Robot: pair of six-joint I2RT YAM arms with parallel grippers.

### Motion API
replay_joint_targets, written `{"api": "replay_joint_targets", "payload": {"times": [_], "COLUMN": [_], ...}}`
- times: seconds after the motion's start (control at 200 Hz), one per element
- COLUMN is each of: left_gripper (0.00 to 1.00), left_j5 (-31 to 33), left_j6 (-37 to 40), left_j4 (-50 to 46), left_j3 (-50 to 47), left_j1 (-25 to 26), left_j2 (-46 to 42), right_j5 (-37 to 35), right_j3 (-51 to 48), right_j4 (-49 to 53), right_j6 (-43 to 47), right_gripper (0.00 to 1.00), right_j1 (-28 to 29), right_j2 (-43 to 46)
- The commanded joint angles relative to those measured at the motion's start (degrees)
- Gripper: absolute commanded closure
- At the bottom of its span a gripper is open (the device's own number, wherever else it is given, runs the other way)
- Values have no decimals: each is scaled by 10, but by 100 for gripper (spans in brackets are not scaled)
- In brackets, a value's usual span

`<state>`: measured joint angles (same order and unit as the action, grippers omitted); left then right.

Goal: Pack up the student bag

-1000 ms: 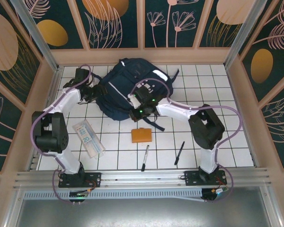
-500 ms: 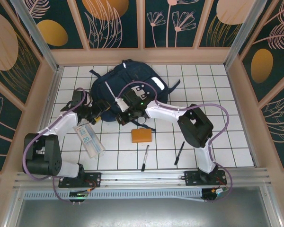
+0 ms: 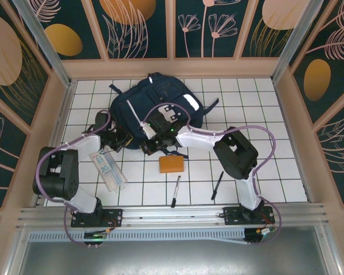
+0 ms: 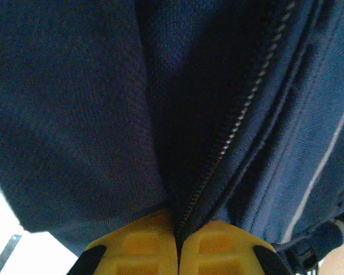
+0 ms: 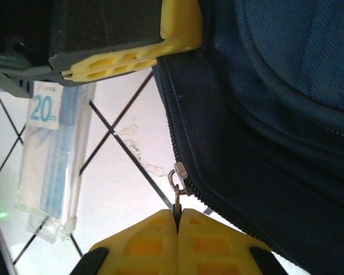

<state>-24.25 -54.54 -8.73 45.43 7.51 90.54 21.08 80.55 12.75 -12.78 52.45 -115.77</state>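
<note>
Left end effector (image 4: 178, 243) pinched fabric of the one student bag (image 3: 160, 97); right end effector (image 5: 178, 220) pinched one zipper pull (image 5: 177, 184). Two pens (image 3: 176, 191) (image 3: 217, 185) lay on counter (image 3: 264, 172).

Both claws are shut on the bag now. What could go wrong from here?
1. The right claw pinches only the thin zipper pull at its very tips; a hard tug may slip it free.
2. The left claw holds bag fabric right at the zipper; if that fold slides out, the whole bag would likely drag instead of unzipping.
3. The claws sit close together, so they may collide along the zipper.
</note>
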Motion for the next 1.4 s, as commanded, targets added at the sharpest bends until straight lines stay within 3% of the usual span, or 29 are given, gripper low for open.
{"api": "replay_joint_targets", "payload": {"times": [0.0, 0.375, 0.656, 0.876, 0.941, 1.021, 1.106, 1.221, 1.391], "left_gripper": [100, 100, 100, 100, 77, 63, 60, 55, 48], "left_j5": [-9, -8, -41, -61, -78, -112, -111, 3, 78], "left_j6": [68, 117, 137, 140, 144, 160, 218, 312, 416], "left_j4": [-62, -119, -121, -121, -118, -129, -197, -305, -319], "left_j3": [54, 99, 99, 88, 90, 100, 159, 256, 338], "left_j1": [2, 0, 1, 16, 33, 51, 71, 106, 139], "left_j2": [24, 37, 33, 14, 3, -5, -7, -20, -25], "right_j5": [-21, -190, -342, -316, -300, -299, -297, -289, -277], "right_j3": [-34, -184, -208, -196, -193, -191, -191, -207, -217], "right_j4": [0, 3, -10, -24, -24, -16, -2, -2, 8], "right_j6": [5, 26, -6, -18, -12, -5, -1, 4, -18], "right_gripper": [100, 100, 100, 92, 88, 84, 79, 65, 54], "right_j1": [-4, -91, -144, -152, -157, -167, -186, -207, -234], "right_j2": [39, 130, 130, 134, 142, 152, 164, 207, 274]}}
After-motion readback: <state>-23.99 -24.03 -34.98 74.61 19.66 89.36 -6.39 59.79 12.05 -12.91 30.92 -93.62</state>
